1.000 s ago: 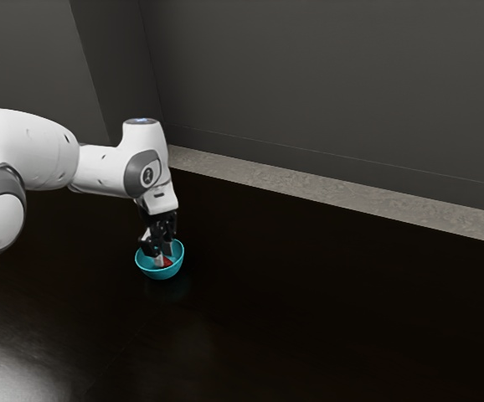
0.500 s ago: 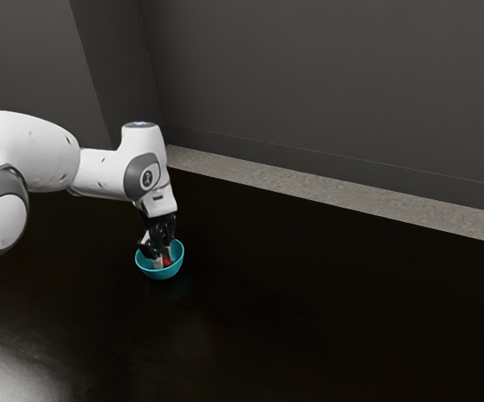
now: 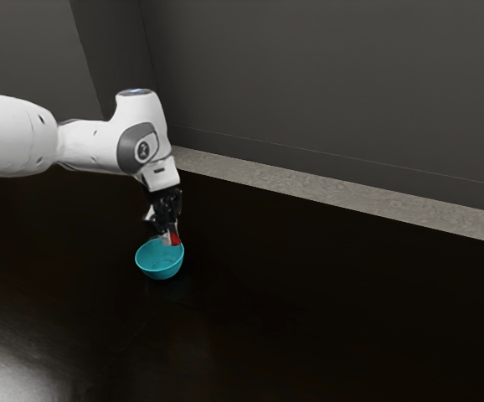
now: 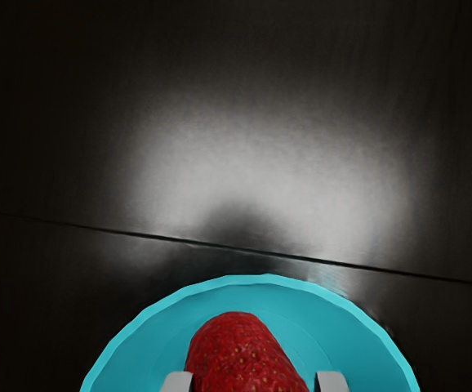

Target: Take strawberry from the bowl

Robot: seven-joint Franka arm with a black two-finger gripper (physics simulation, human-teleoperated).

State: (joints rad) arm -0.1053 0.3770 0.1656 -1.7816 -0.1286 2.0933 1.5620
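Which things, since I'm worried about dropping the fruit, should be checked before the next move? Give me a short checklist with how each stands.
1. Strawberry between both fingers of the pincer: ok, it is held between them.
2. Strawberry up off the floor of the bowl: ok, it hangs above it.
3. Bowl upright on the table: ok.
4. Strawberry high enough to pass the rim sideways: cannot tell; it overlaps the far rim in the exterior view.
5. Grip firm enough for a fast move: cannot tell; the pictures show contact, not force.
6. Set-down spot settled: not ok; the task names none.
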